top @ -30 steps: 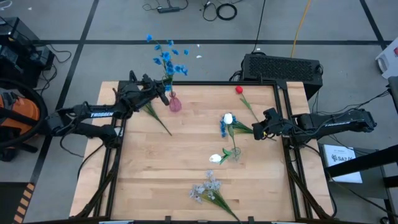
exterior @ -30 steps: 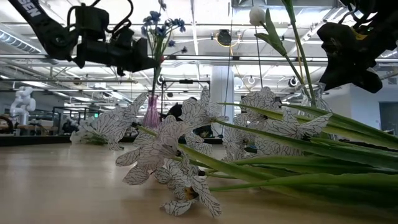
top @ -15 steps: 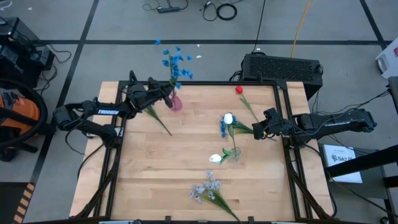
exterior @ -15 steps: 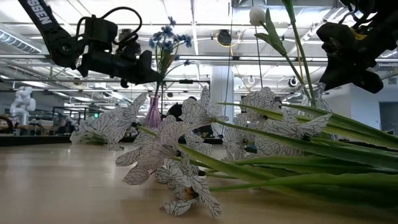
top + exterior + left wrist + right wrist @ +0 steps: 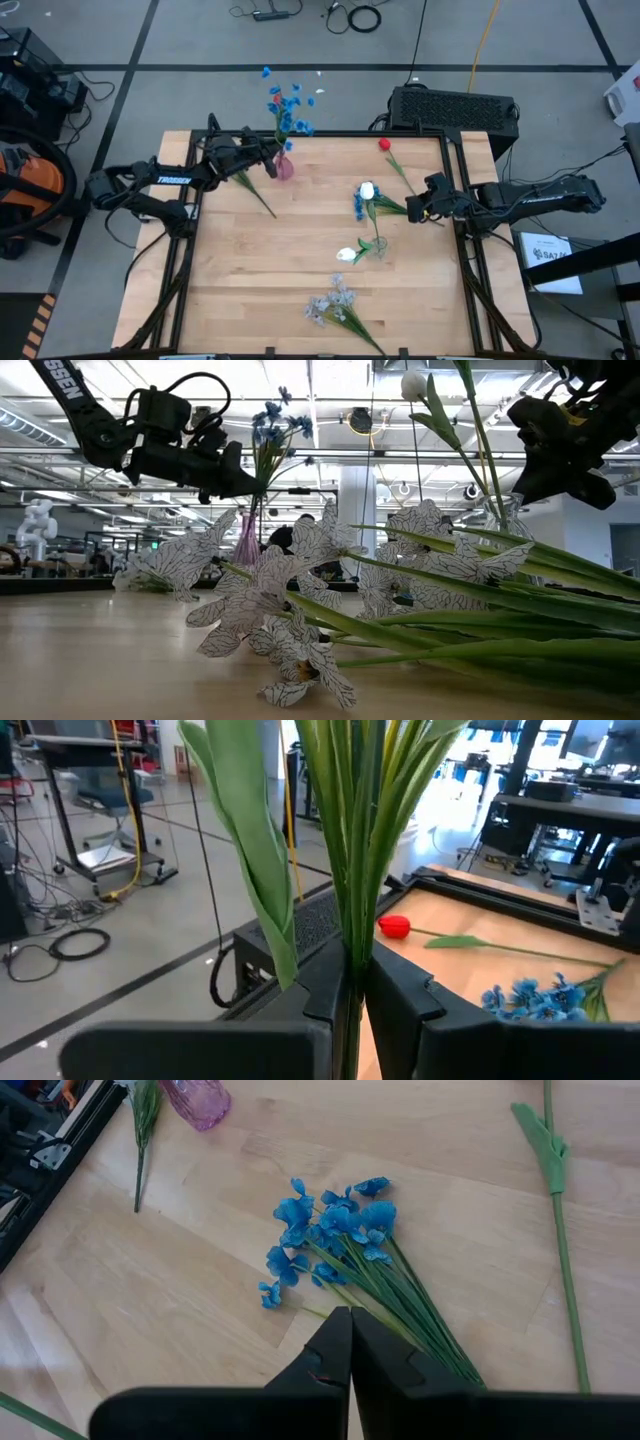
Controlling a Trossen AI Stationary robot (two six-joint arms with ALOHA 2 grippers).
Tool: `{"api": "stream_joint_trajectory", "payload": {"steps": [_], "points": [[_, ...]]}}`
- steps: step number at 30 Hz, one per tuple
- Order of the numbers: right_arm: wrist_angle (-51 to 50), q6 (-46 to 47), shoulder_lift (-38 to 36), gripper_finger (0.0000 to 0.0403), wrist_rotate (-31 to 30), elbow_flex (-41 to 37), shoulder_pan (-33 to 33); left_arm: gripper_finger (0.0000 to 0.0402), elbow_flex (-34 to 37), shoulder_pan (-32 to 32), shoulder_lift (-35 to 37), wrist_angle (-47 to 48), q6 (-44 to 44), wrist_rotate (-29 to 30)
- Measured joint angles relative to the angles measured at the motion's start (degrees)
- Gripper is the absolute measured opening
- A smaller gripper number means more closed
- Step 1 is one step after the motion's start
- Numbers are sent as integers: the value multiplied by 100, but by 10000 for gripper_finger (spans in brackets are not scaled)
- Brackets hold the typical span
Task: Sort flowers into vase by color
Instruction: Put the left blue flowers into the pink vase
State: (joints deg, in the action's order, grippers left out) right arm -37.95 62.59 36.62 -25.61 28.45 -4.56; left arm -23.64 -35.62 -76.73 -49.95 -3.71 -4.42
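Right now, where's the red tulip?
High view: the red tulip lies flat at the table's far right corner, stem running toward the right claw, beyond the blue spray.

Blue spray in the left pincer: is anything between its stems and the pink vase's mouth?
Nothing visible does. The left pincer grips the blue spray right beside the pink vase at the table's far edge. Whether the stems are already inside the mouth cannot be told.
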Motion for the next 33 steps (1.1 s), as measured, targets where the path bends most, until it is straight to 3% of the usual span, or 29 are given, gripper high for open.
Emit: {"api": "stream_joint_trajectory", "payload": {"steps": [5, 11, 33], "points": [[0, 2, 0, 0, -2, 0, 15, 41, -21, -4, 0, -258, -902, 142], [-2, 24, 0, 0, -7, 0, 15, 41, -48, -27, 7, -221, -471, 371], [0, 190, 0, 0, -211, 0, 13, 41, -46, 13, 4, -175, -485, 398]]}}
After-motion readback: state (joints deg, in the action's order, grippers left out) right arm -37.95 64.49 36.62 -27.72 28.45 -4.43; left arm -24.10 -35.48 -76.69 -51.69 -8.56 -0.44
